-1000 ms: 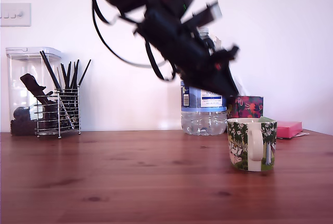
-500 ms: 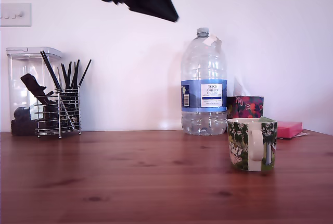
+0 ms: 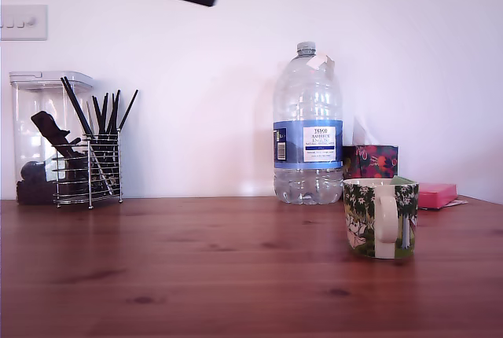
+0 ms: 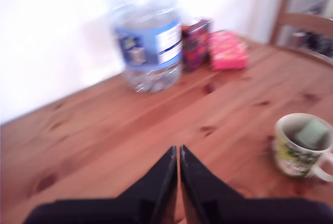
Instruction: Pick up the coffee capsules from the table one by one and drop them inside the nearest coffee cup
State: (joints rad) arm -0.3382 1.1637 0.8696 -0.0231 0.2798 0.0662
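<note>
Reddish-brown wood of the table (image 3: 196, 267) is being shown bare across the foreground of the exterior view, with no capsule lying on it in either picture. Nearest in the wrist view, the gripper (image 4: 178, 153) is being held high above the wood with its two dark fingers pressed together and nothing between them. Further out, towards the exterior view's right, the coffee cup (image 3: 380, 218) is being seen upright, well apart from the arm. Inside it, a pale mint green capsule (image 4: 313, 133) is being shown in the wrist view; a black one cannot be made out, since the picture is blurred. Behind the cup, a water bottle (image 3: 307, 126), a patterned box (image 3: 374, 160) and a pink box (image 3: 436, 194) are being seen against the wall, with a wire utensil holder (image 3: 88, 167) far to the exterior view's left. A remaining capsule could be missed if it is lying outside both views.
</note>
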